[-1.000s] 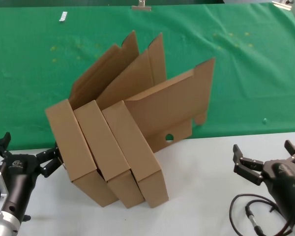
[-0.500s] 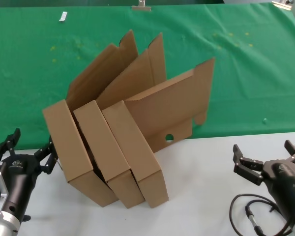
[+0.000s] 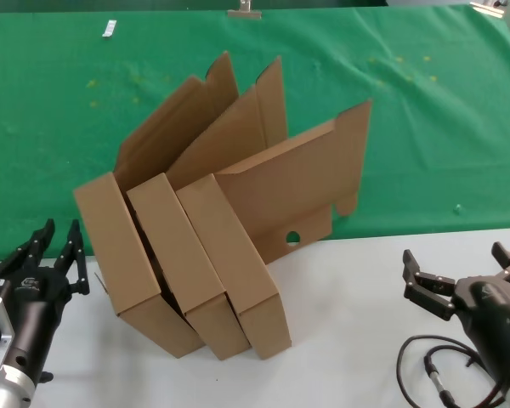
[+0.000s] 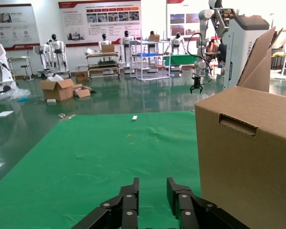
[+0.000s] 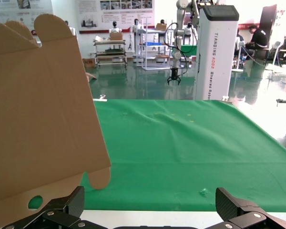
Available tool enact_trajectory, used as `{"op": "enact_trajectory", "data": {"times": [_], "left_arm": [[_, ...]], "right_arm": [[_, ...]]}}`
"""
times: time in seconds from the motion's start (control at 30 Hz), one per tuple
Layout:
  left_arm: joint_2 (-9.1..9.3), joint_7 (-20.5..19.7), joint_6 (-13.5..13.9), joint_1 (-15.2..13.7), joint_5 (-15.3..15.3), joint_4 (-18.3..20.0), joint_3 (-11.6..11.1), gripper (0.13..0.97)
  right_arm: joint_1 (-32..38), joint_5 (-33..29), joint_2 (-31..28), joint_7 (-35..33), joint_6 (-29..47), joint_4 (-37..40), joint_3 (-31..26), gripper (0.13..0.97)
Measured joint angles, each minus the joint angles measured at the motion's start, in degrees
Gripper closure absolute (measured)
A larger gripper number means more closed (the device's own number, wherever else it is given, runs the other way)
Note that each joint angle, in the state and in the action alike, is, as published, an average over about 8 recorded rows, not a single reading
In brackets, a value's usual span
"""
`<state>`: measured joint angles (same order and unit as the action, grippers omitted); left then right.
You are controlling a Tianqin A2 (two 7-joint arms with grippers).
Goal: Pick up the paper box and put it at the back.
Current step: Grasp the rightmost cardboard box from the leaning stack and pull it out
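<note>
Paper box [image 3: 127, 259]: the leftmost of three alike, standing on edge and leaning, its lower end on the white table [image 3: 348, 289] and its open lid reaching up over the green cloth [image 3: 425, 127].
Box and left claw: the box stands just to the right of the left claw [image 3: 58, 249], close beside it but apart; from the left wrist its brown side wall [image 4: 248, 162] fills the space next to the fingertips.
Left claw: fingers nearly closed, a narrow gap between them, holding nothing.
Neighbour boxes [image 3: 225, 263]: two more lean against it in a row, lids open; the rightmost lid has a small round hole [image 3: 292, 238].
Right claw [image 3: 459, 272]: held above the table, well apart from the boxes, spread wide, empty.
</note>
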<state>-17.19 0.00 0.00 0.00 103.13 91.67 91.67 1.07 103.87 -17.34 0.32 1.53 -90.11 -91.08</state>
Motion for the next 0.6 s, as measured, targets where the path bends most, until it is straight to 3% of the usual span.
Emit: {"op": "enact_trajectory", "data": {"times": [0.33,0.6], "left_arm": [[0.0,0.0,0.0,0.0,0.0,0.0,0.0,0.889],[0.0,0.0,0.0,0.0,0.0,0.0,0.0,0.94]], "right_arm": [[0.0,0.0,0.0,0.0,0.0,0.0,0.0,0.129],[0.0,0.0,0.0,0.0,0.0,0.0,0.0,0.129]]}}
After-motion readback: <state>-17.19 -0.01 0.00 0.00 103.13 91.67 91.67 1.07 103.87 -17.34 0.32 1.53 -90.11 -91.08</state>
